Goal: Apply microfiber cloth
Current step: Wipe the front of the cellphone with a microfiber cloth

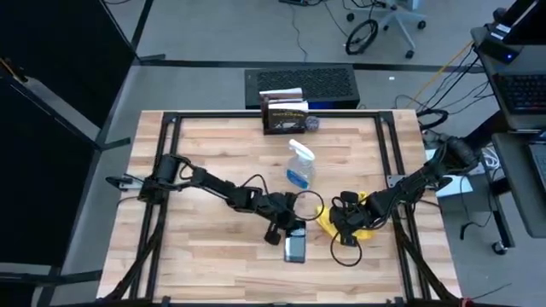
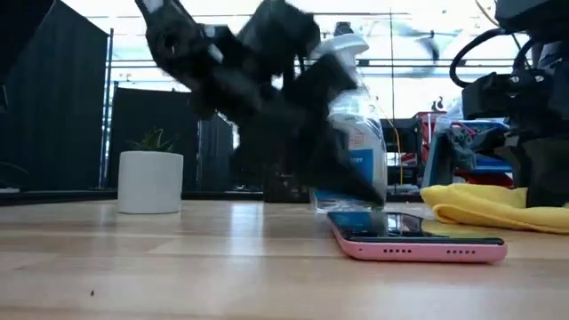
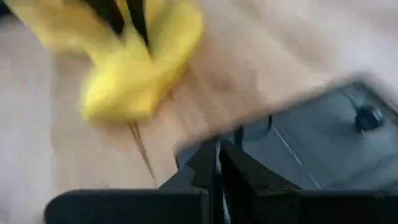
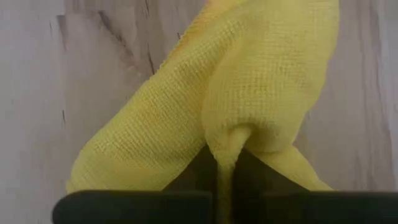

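The yellow microfiber cloth (image 1: 367, 223) lies bunched on the wooden table, right of centre. My right gripper (image 1: 345, 226) is shut on its left part. A smartphone (image 1: 295, 247) in a pink case lies flat, screen up, just left of the cloth. My left gripper (image 1: 284, 228) hangs low over the phone's far end with its fingers (image 3: 205, 171) shut and nothing between them. In the low view the cloth (image 2: 493, 206) rests on the table beside the phone (image 2: 418, 240). My left gripper has its shut fingertips at the phone's far edge (image 3: 261, 134); whether they touch it I cannot tell. My right gripper pinches a raised fold of the cloth (image 4: 229, 140) between its two fingers, coming down at a slant from the table's right. The rest of the cloth (image 4: 161, 124) lies slack on the table.
A clear spray bottle with blue liquid (image 1: 300, 166) stands just beyond the phone. A dark box (image 1: 284, 115) sits at the far edge. A white pot with a plant (image 2: 149, 180) shows in the low view. A black cable loop (image 1: 309, 205) hangs between the grippers.
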`<control>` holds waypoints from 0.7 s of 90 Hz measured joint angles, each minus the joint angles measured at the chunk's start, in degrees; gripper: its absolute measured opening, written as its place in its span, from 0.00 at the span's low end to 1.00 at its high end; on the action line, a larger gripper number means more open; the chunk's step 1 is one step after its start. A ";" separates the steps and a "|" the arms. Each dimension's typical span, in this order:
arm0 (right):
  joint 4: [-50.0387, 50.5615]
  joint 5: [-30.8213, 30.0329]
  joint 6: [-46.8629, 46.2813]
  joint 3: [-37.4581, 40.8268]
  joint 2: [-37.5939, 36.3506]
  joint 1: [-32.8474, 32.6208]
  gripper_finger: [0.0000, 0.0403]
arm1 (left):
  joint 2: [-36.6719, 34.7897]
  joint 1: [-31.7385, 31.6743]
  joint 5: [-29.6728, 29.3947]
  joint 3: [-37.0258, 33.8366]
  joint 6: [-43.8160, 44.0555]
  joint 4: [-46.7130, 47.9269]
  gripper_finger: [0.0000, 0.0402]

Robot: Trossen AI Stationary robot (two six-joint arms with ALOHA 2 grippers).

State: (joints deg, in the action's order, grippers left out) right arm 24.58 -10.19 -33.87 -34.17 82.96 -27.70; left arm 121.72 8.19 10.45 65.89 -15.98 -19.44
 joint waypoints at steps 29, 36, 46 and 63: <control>1.02 -0.18 0.11 -1.01 -0.80 -0.11 0.00 | -2.05 -0.60 -14.33 -0.04 19.06 11.05 0.02; 0.89 -0.27 0.10 -2.68 -1.86 -0.09 0.00 | -2.89 -1.21 -16.62 -0.08 23.71 12.72 0.01; -5.54 -0.87 2.40 -5.08 -2.58 -0.09 0.00 | -2.88 -1.36 -16.98 -0.14 25.61 12.49 0.00; -27.51 -3.05 10.97 -5.42 0.73 2.40 0.00 | -2.83 -1.20 -16.11 -0.26 20.21 11.64 0.00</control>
State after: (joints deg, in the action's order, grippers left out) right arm -2.93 -13.24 -22.90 -39.59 83.69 -25.29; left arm 118.89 6.98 -5.66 65.63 4.23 -7.80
